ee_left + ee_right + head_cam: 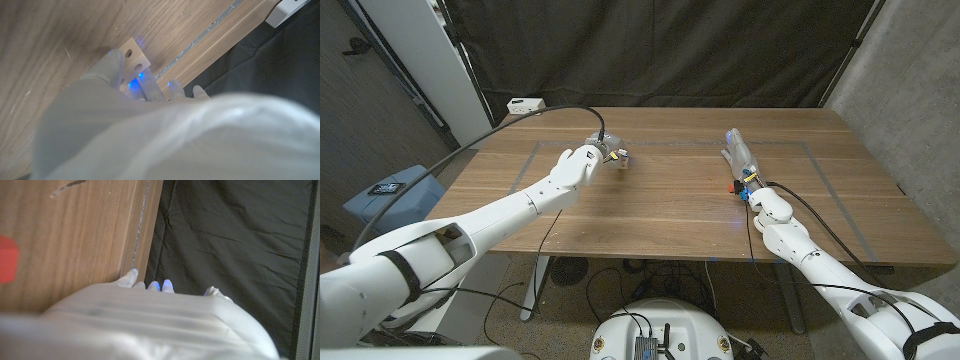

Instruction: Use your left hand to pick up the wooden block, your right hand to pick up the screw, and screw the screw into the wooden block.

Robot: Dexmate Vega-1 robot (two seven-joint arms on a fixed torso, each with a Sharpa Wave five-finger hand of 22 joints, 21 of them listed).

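Wooden table [670,200] under black curtain. Right hand [748,172] towards right edge, past midway back, fingers reaching away; grip open. Left wrist view: left hand [125,85] on one wooden block [134,56], fingers around it, two holes in block's face; head view: same block [619,156] left of centre, towards far edge. Right wrist view: red blur [7,259] at picture's edge, unidentifiable.

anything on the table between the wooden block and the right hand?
Head view: bare tabletop between the pale wooden block with drilled holes and the right hand.
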